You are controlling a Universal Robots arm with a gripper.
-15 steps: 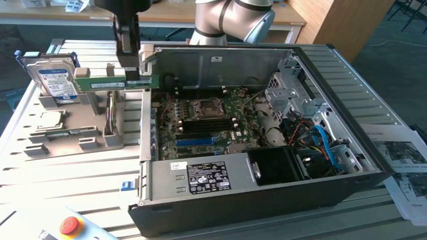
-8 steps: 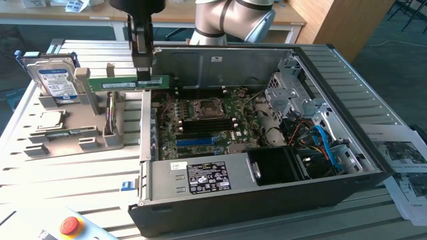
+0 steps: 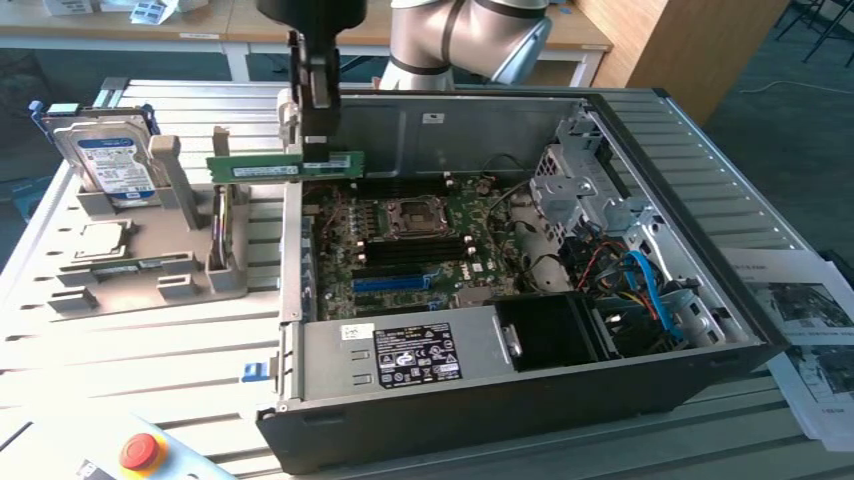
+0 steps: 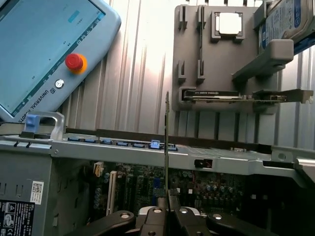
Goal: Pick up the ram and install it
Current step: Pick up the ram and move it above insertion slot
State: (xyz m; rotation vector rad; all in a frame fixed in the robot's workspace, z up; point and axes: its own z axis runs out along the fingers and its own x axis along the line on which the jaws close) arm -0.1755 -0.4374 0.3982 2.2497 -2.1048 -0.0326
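1. Where the exterior view's left begins, a grey tray point(image 3: 134, 300) lies on the table. It holds a blue-labelled hard drive point(image 3: 114, 160) standing up and a square silver processor chip point(image 3: 104, 238) lying flat.
2. A graphics card point(image 3: 222, 235) stands on its edge in the tray, on the side nearest the computer case point(image 3: 534, 420).
3. Next comes the ram point(image 3: 274, 168), a long green stick. It is up in the air and lies level, above the open case's wall on the exterior view's left.
4. The gripper point(image 3: 318, 160) comes down from above. Its jaws are pinched tight on the ram, a little right of its middle in the exterior view.
5. From the wrist view, the ram point(image 4: 167, 142) looks like a thin line standing between the two fingers point(image 4: 156, 212).
6. Below it, the green motherboard point(image 3: 400, 245) lies inside the case. The ram is not touching it.
7. Blue cables point(image 3: 651, 290) curl in the case's corner.
8. Papers point(image 3: 807, 330) lie on the table beside the case.
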